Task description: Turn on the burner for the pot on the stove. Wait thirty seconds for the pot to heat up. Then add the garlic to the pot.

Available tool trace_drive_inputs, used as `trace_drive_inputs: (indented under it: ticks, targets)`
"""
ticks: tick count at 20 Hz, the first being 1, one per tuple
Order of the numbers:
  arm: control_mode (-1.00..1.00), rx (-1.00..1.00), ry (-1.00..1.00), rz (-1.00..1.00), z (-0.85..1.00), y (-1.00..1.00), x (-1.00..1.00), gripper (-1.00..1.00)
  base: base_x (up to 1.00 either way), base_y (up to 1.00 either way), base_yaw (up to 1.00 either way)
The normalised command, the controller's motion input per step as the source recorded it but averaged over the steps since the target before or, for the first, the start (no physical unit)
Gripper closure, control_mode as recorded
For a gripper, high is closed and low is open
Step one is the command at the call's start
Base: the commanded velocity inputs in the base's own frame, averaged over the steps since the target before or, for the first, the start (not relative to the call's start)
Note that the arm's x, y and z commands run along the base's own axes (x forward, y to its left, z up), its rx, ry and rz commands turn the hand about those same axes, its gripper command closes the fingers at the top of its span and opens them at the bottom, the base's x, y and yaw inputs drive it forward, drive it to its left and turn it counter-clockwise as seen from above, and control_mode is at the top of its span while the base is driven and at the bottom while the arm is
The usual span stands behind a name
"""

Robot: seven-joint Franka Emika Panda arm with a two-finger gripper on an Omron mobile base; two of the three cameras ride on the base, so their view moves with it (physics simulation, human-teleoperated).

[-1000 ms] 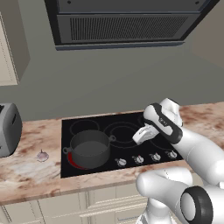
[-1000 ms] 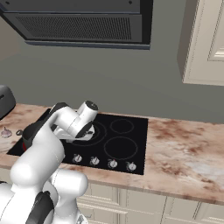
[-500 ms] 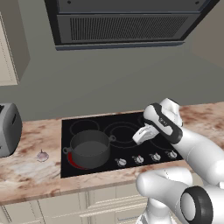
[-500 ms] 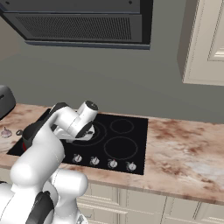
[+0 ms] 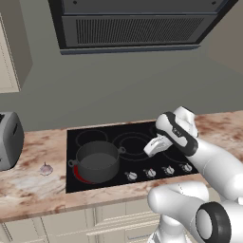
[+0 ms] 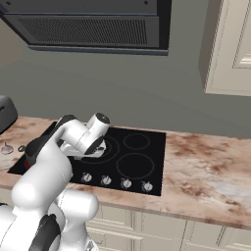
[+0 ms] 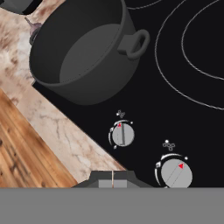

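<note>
Partly hidden in the right base view: the pot, screened by the white arm so that a dark sliver alone shows at the cooktop's left end. Garlic small and hard to read; a whitish-pink bulb on the marble counter, left of the stove and apart from it, near the toaster, which is cut off by the left edge. In the hand view, just a tip of the garlic visible behind the pot's rim. Burner mostly covered by the pot; a red crescent shows at the pot's front-left base. Pot seated on the front-left zone, interior looks empty, two loop handles visible.

Arm raised over the middle of the stove, elbow bent, hand angled down toward the knob row. Gripper suspended above the glass behind the knobs, touching nothing. Fingertips pressed together with only a thin seam between them, nothing held. In the hand view, two knobs ahead of the tips, the farther one just in front of the pot. Range hood overhead, upper portion cut off.
</note>
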Motion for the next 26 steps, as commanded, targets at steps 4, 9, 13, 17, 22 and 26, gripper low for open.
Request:
trace_drive_inputs:
  ticks: [4,9,13,17,22,26]
  targets:
    - [-1.0,0.0,0.0,0.0,0.0,0.0,0.0,1.0,0.0,0.0,0.0]
    - [-1.0,0.0,0.0,0.0,0.0,0.0,0.0,1.0,0.0,0.0,0.0]
    - [-1.0,0.0,0.0,0.0,0.0,0.0,0.0,1.0,0.0,0.0,0.0]
    - [-1.0,0.0,0.0,0.0,0.0,0.0,0.0,1.0,0.0,0.0,0.0]
    - [-1.0,0.0,0.0,0.0,0.0,0.0,0.0,1.0,0.0,0.0,0.0]
    - [-1.0,0.0,0.0,0.0,0.0,0.0,0.0,1.0,0.0,0.0,0.0]
